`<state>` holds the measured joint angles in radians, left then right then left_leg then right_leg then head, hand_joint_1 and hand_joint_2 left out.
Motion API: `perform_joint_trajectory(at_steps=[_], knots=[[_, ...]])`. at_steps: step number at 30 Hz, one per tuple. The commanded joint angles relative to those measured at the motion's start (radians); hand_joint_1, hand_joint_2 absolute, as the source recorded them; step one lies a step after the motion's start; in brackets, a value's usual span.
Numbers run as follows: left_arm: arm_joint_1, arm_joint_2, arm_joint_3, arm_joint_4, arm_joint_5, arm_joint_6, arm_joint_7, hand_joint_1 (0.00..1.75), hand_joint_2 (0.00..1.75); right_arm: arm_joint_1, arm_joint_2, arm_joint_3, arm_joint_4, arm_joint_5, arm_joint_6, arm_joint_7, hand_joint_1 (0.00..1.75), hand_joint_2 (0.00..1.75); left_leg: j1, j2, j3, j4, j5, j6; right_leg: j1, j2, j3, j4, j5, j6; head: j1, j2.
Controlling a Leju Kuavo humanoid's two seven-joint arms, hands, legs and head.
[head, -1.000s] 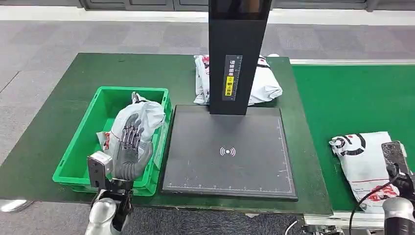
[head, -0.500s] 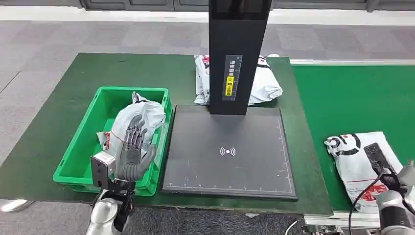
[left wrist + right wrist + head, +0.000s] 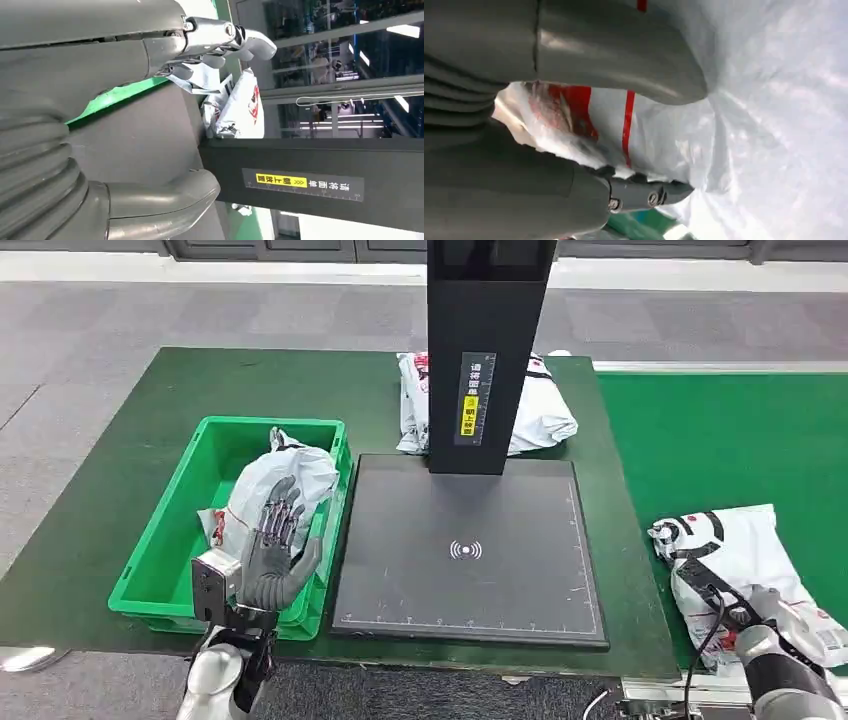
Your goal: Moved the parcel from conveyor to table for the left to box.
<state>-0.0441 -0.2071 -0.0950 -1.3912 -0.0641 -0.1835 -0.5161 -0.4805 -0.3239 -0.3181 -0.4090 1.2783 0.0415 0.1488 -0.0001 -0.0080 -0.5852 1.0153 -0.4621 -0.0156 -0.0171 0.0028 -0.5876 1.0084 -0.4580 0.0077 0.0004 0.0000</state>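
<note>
A white parcel (image 3: 735, 545) with black and red print lies on the green conveyor belt (image 3: 720, 440) at the right, close to the table's edge. My right hand (image 3: 748, 606) grips its near end. In the right wrist view the thumb (image 3: 624, 50) presses on the parcel (image 3: 774, 100) and dark fingers (image 3: 644, 192) lie straight against it. My left hand (image 3: 270, 548) is raised before the green box (image 3: 165, 540), fingers apart, holding nothing. Another white parcel (image 3: 285, 475) sits in that box.
A black scanning plate (image 3: 470, 550) lies mid-table, with a black post (image 3: 485, 350) rising at its back. A further white parcel (image 3: 545, 415) lies behind the post, and the left wrist view shows this parcel (image 3: 240, 107) beside the post (image 3: 310, 185).
My right hand has moved left across the belt, and the parcel has slid left and turned with it. My left hand has hardly moved.
</note>
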Motion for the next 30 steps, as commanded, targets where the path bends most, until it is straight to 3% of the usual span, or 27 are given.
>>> perform_joint_trajectory(at_steps=[1,4,5,16,20,24,30], knots=[[-0.015,0.042,-0.025,0.042,0.002,-0.003,0.005,0.00,1.75,-0.027,0.017,0.088,0.104,-0.002,0.034,-0.027,0.00,1.75,0.001,0.003,0.003,-0.003,0.000,0.000,0.001,0.002,0.003,-0.004,0.002,-0.001,0.000,0.000],[-0.014,0.044,-0.024,0.039,0.002,-0.003,0.005,0.00,1.75,-0.027,0.016,0.078,0.099,-0.012,0.033,-0.032,0.03,1.75,0.001,0.003,0.004,-0.003,0.000,0.000,0.001,0.002,0.003,-0.004,0.001,-0.001,0.000,0.000],[-0.012,0.044,-0.024,0.037,0.002,-0.003,0.005,0.00,1.75,-0.027,0.017,0.075,0.097,-0.016,0.033,-0.034,1.75,1.75,0.001,0.002,0.004,-0.003,0.001,0.000,0.002,0.001,0.004,-0.005,0.002,-0.001,0.000,0.000],[0.014,0.043,-0.022,0.004,-0.003,0.006,0.014,0.00,1.75,-0.031,0.027,0.033,0.077,-0.068,0.005,-0.056,1.75,1.75,0.001,0.002,0.005,-0.003,0.001,0.000,0.002,0.001,0.005,-0.004,0.002,-0.001,0.000,0.000],[0.038,0.042,-0.020,-0.018,-0.008,0.019,0.016,0.00,1.75,-0.042,0.060,-0.104,0.049,-0.232,-0.035,-0.143,1.75,1.75,0.001,0.002,0.004,-0.001,0.000,0.000,0.002,0.001,0.004,-0.002,0.001,-0.001,0.000,0.000],[0.045,0.046,-0.014,-0.023,-0.009,0.031,0.008,0.00,1.75,-0.054,0.097,-0.327,0.011,-0.556,0.073,-0.353,1.75,1.75,0.001,0.004,0.004,-0.002,0.000,0.000,0.002,0.003,0.004,-0.003,0.001,-0.001,0.000,0.000],[0.040,0.045,-0.012,-0.017,-0.009,0.033,0.005,0.00,1.75,-0.052,0.102,-0.354,0.004,-0.599,0.093,-0.376,1.75,1.75,0.001,0.004,0.004,-0.003,0.001,-0.001,0.002,0.003,0.004,-0.004,0.002,-0.001,0.000,0.000]])
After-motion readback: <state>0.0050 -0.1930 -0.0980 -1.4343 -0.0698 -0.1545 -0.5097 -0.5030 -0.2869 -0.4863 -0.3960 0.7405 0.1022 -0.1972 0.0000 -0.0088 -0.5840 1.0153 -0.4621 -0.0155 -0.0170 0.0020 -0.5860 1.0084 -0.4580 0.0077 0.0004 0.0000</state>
